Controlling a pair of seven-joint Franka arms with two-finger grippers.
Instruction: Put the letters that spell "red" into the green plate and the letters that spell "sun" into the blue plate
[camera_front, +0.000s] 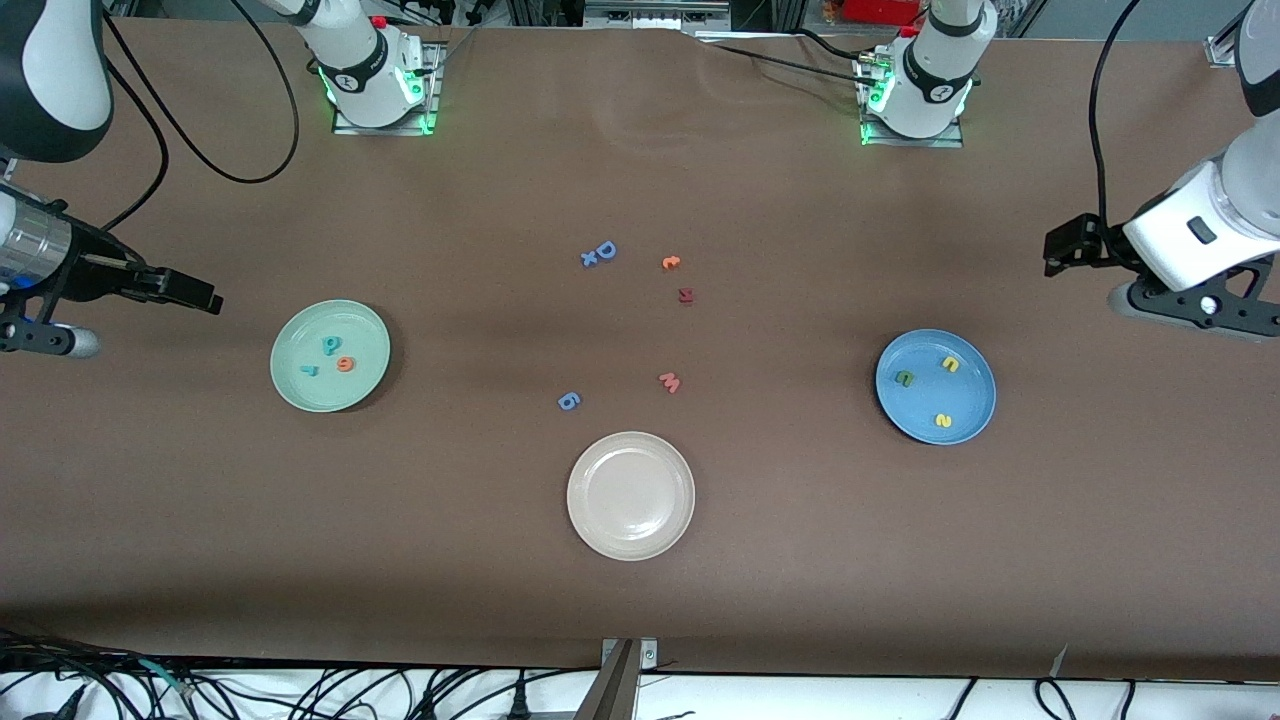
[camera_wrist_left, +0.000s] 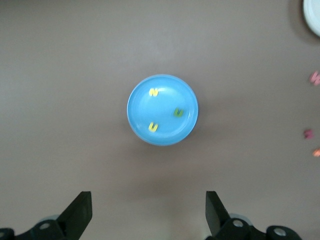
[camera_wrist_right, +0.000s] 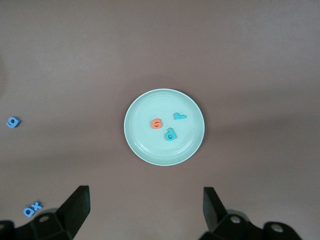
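Note:
The green plate (camera_front: 300, 345) lies toward the right arm's end of the table. In it are a teal "d" (camera_front: 331, 346), an orange "6" (camera_front: 345, 364) and a teal "r" (camera_front: 309, 370). The blue plate (camera_front: 965, 395) lies toward the left arm's end and holds a yellow "N" (camera_wrist_left: 153, 92), a green "n" (camera_wrist_left: 178, 113) and a yellow "u" (camera_wrist_left: 153, 127). My right gripper (camera_wrist_right: 145, 207) hangs open and empty over bare table beside the green plate (camera_wrist_right: 137, 125). My left gripper (camera_wrist_left: 148, 212) is open and empty too, over bare table beside the blue plate (camera_wrist_left: 137, 107).
A beige plate (camera_front: 590, 470) with nothing in it sits nearest the front camera. Loose letters lie mid-table: a blue "D" with a small "x" (camera_front: 600, 253), an orange letter (camera_front: 670, 262), a dark red one (camera_front: 685, 295), a pink "w" (camera_front: 669, 382) and a blue "g" (camera_front: 568, 401).

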